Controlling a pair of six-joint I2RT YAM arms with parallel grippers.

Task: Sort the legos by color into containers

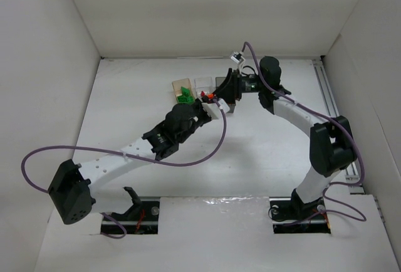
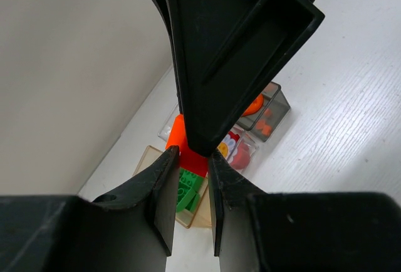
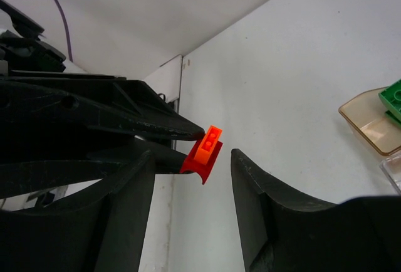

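Now the left pincer (image 2: 192,164) is pinching a red lego (image 3: 194,165) with an orange brick (image 3: 208,143) stuck on top. In the right wrist view its long axis runs 7 to 1 o'clock. It is held off the tabletop (image 1: 263,153). The right pincer (image 3: 192,162) is spread either side. Green legos (image 2: 188,187) sit in the tan bin (image 2: 148,156) nearby.

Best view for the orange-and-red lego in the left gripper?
Right wrist: the orange-and-red lego shows whole and unobstructed, studs visible. Left wrist shows only slivers of it, mostly hidden. Top external shows just a red speck.
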